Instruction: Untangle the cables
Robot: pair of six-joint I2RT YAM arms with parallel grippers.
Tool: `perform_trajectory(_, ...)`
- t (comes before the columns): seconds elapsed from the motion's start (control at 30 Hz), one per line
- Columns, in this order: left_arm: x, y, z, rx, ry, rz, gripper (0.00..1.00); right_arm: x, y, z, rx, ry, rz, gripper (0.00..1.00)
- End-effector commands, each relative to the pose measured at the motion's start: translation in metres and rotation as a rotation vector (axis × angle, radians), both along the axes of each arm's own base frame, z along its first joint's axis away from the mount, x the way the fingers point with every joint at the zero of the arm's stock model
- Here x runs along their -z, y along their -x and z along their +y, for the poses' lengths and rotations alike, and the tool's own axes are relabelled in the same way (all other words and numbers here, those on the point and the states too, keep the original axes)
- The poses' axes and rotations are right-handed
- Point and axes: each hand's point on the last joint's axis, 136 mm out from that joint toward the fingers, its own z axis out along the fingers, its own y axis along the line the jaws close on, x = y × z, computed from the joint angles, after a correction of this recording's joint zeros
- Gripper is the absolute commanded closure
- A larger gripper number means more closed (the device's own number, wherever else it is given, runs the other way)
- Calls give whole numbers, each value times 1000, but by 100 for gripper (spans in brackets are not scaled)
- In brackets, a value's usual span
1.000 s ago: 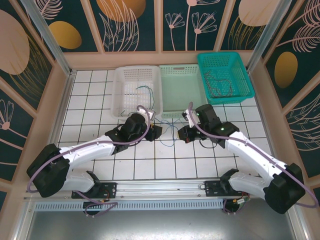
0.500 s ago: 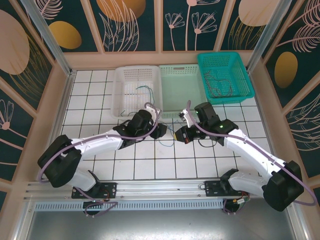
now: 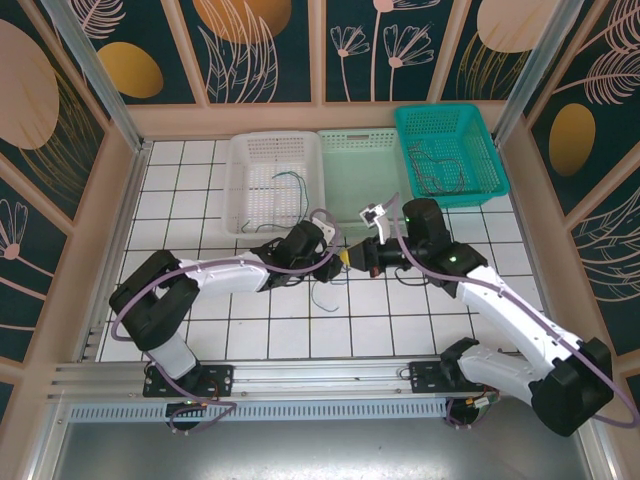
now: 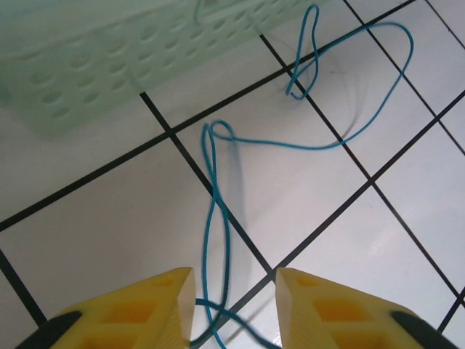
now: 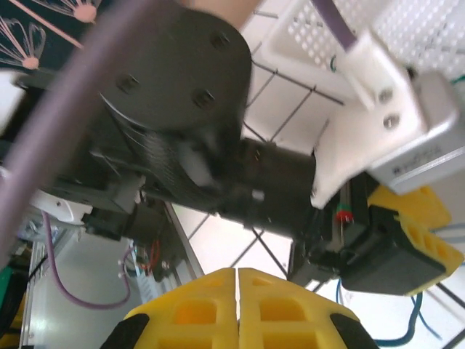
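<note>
Left wrist view: the left tool [image 4: 234, 309] points down at a white tiled tabletop [image 4: 94, 240], its two yellow fingers standing apart with a clear gap. A thin blue cable [image 4: 216, 203] runs out of that gap as two strands twisted round each other. It ends in a small tight loop just ahead of the tool, then sweeps off to the tool's right in a wide curve to a second narrow loop further ahead. Both strands lie between the fingers, but neither finger presses on them, so the tool is open and grips nothing. Ahead and to its left stands the wall of a pale green basket [image 4: 87, 65].

Right wrist view: the right tool [image 5: 237, 309] has its yellow fingers pressed flat together, closed, with no cable seen between them. The left arm's black wrist [image 5: 174, 131] sits very near in front of it.

Top external view: more cables [image 3: 437, 165] lie in a teal basket [image 3: 402, 135] beyond both tools.

The step in hand looks like pinching the blue cable at its twisted stretch. To do it well, keep the strands centred between the fingers and close fully, since the wire is so thin. Then draw back slowly so the twist opens rather than tightens. The right tool would need to open before helping, and the two tools seem close enough to bump.
</note>
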Motion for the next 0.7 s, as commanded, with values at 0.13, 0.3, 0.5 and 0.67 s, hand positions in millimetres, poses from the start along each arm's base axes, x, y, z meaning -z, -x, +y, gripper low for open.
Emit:
perform_trajectory(0.13, 0, 10, -6, 42, 20, 25, 71, -11, -13, -3, 68, -56, -53, 100)
perform_trajectory(0.3, -10, 9, -8, 44, 45, 5, 72, -9, -19, -3, 108, -103, -51, 100)
perform_trajectory(0.5, -12, 13, -2, 32, 62, -4, 71, -2, -23, -15, 129, 18, -21, 100)
perform_trajectory(0.67, -10, 13, 9, 3, 35, -17, 70, 3, -28, -44, 182, 122, 16, 100)
